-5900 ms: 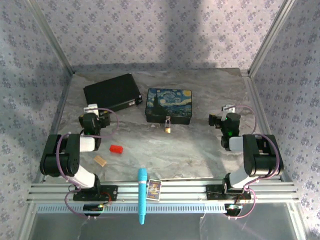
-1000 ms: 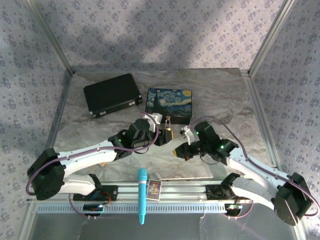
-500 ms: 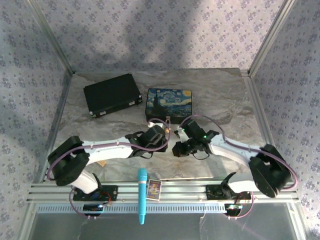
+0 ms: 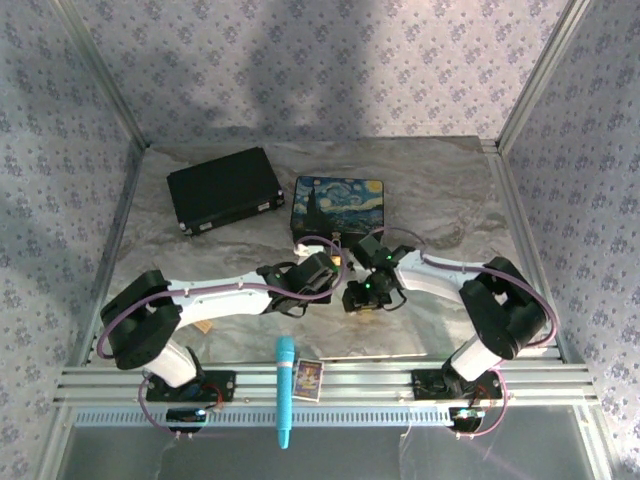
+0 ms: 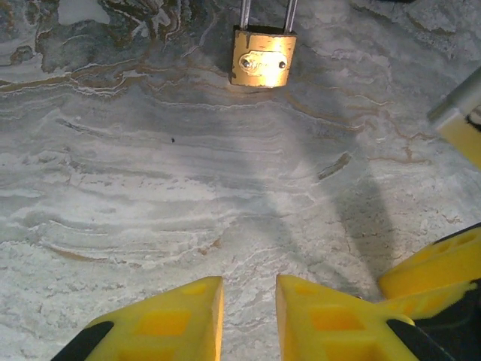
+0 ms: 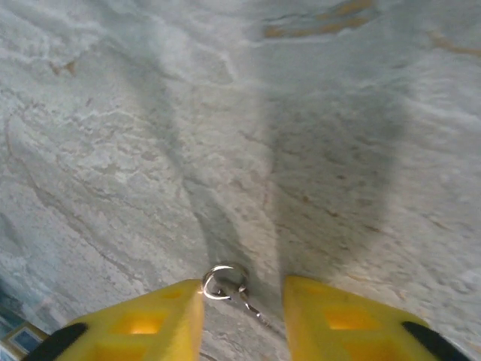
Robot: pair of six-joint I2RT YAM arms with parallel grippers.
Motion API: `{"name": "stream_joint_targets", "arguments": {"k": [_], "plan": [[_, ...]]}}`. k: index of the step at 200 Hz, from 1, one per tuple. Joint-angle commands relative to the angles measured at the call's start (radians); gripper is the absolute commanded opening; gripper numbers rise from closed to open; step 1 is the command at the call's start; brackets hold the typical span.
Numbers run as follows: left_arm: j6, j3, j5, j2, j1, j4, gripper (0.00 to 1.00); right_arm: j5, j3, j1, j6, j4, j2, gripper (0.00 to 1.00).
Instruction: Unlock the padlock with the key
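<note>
The black case (image 4: 224, 188) lies toward the table's (image 4: 450, 200) far-left corner, with the painted box (image 4: 338, 208) just right of it. The padlock (image 5: 261, 58) lies on the table just before the box. At the near edge sit a marker (image 4: 285, 390) and a card (image 4: 308, 378) — card on the right.

Scuffed brass-gold metal padlock (image 5: 261, 59), shiny silvery metal ring (image 6: 224, 282), matt grey veined stone-look tabletop (image 5: 150, 195)

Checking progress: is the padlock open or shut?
Shut, it seems: in the left wrist view both shackle legs enter the padlock body. The shackle's top is cropped.
</note>
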Motion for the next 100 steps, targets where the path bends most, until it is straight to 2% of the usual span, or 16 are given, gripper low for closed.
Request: {"name": "stream_joint_targets", "arguments": {"k": [1,61,100], "plan": [[0.001,0.042,-0.025,0.011,0.001,-0.033,0.27,0.079,0.020,-0.008,0.015,-0.097,-0.044,0.43],[0.010,0.052,-0.029,0.023,0.001,-0.037,0.28,0.191,-0.033,0.088,0.104,-0.041,-0.147,0.44],[0.024,0.070,-0.004,0.055,0.001,-0.029,0.28,0.160,-0.078,0.071,0.083,0.029,-0.161,0.40]]}}
